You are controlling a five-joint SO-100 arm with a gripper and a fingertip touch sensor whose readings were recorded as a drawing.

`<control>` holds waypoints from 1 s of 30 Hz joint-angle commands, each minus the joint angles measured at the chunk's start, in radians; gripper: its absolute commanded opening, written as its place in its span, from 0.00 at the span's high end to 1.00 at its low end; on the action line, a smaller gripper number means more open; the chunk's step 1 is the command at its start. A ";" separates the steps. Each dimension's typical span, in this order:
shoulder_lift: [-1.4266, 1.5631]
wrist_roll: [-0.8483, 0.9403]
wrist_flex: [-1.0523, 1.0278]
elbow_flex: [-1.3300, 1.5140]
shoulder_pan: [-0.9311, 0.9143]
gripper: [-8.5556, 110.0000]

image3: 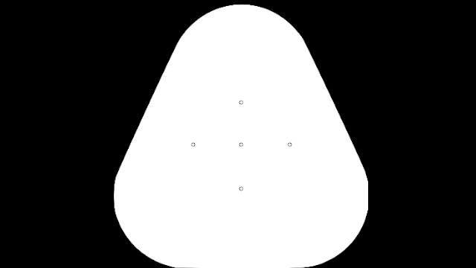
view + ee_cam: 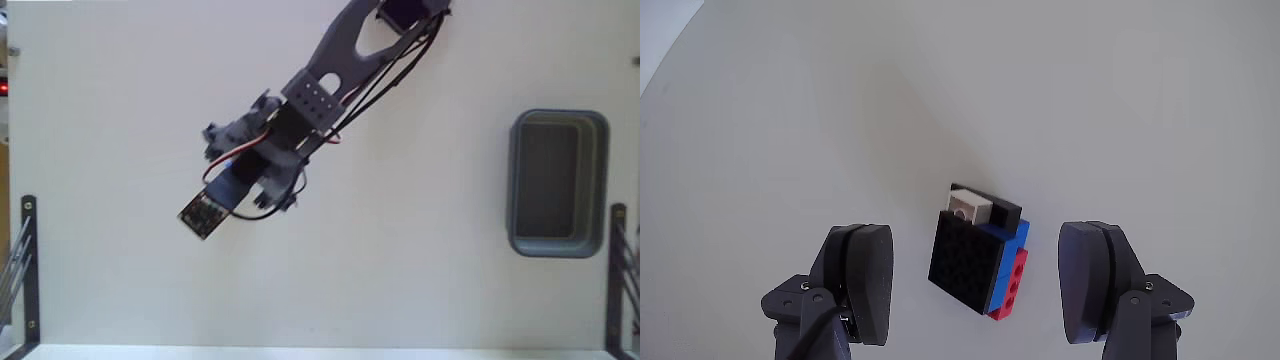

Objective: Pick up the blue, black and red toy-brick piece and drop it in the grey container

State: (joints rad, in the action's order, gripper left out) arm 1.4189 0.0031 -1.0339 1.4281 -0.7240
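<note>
A plain white table (image 2: 420, 290) fills almost the whole fixed view, matte and evenly lit, with only soft, faint shadows on it. At its left edge stands a dark metal bracket (image 2: 27, 265) with thin rods beside it, and a matching dark bracket (image 2: 618, 270) stands at the right edge; a small red light (image 2: 3, 88) shows at the far left border. In the wrist view the same white surface (image 2: 1090, 110) looks slightly greyish, with a paler curved strip in the top left corner.
</note>
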 commanded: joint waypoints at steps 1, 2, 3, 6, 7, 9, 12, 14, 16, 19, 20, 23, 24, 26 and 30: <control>-0.018 -0.003 0.001 -0.110 -0.018 0.00; -0.028 -0.003 -0.001 -0.122 -0.018 0.00; -0.039 -0.003 -0.003 -0.136 -0.018 0.00; -0.048 -0.003 -0.005 -0.147 -0.018 0.00; -0.048 -0.003 -0.005 -0.147 -0.018 0.00; -0.048 -0.003 -0.005 -0.147 -0.018 0.00; -0.048 -0.003 -0.005 -0.147 -0.018 0.00; -0.048 -0.003 -0.005 -0.147 -0.018 0.00; -0.048 -0.003 -0.005 -0.147 -0.018 0.00; -0.048 -0.003 -0.005 -0.147 -0.018 0.00; -0.048 -0.003 -0.005 -0.147 -0.018 0.00; -0.047 -0.003 -0.002 -0.142 -0.018 0.00; -0.045 -0.003 0.001 -0.138 -0.018 0.00; -0.046 -0.003 0.005 -0.134 -0.018 0.00; -0.045 -0.003 0.019 -0.120 -0.018 0.00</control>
State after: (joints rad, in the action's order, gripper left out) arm 1.3407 0.0046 -1.0339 1.3315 -0.7240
